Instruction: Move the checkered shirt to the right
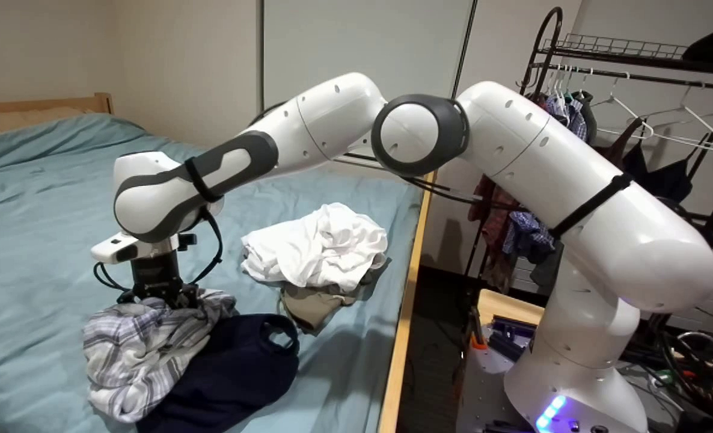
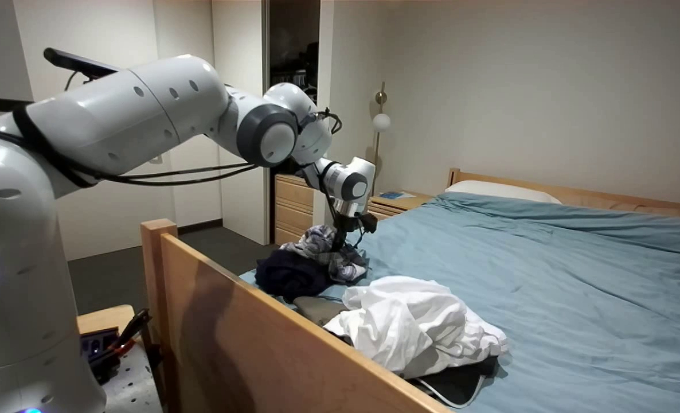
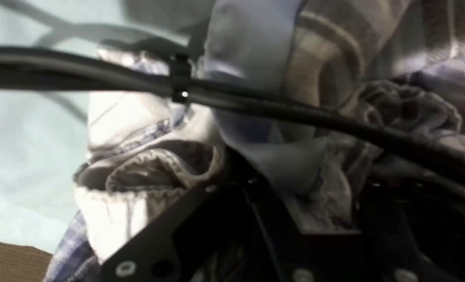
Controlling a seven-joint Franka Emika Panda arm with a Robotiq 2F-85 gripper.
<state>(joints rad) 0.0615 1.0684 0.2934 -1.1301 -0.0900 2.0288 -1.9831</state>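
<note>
Wrinkled bedsheet (image 1: 29,234), crumpled checkered shirt (image 1: 131,355)

In both exterior views the tips of the claw (image 1: 161,297) are hidden by folds of the checkered shirt (image 1: 134,364); whether cloth is pinched cannot be told. In the wrist view a blurred black cable (image 3: 248,102) covers part of the shirt. Near a corner of the worktop (image 2: 592,321), the shirt overlaps a navy garment (image 1: 236,361), which an exterior view cuts off below. The white cloth (image 1: 326,246) hides part of a brown garment (image 1: 314,307). A wooden board (image 2: 282,355) along the worktop's edge conceals some black cloth (image 2: 460,376). A blue item (image 2: 395,195) on the nightstand (image 2: 414,202) is too small to identify.
</note>
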